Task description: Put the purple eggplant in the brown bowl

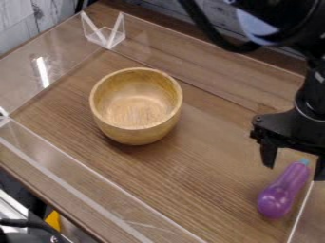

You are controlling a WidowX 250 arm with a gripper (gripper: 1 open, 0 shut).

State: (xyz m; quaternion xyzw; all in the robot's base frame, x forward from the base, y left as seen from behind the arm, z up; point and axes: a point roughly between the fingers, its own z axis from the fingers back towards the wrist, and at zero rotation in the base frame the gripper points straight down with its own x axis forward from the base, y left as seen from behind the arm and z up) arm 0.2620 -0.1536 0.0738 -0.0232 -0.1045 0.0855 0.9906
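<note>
The purple eggplant [282, 190] lies on the wooden table near the front right corner, its thin end pointing up toward the arm. Just above that end hangs my gripper [291, 158], pointing down with its dark fingers spread and nothing between them. It stands open and clear of the eggplant. The brown bowl [136, 104] sits empty at the left centre of the table, well apart from the gripper and the eggplant.
Low clear plastic walls [76, 180] ring the table along the front and left. A clear folded plastic stand [105, 31] sits at the back left. The arm's black body [273, 24] fills the upper right.
</note>
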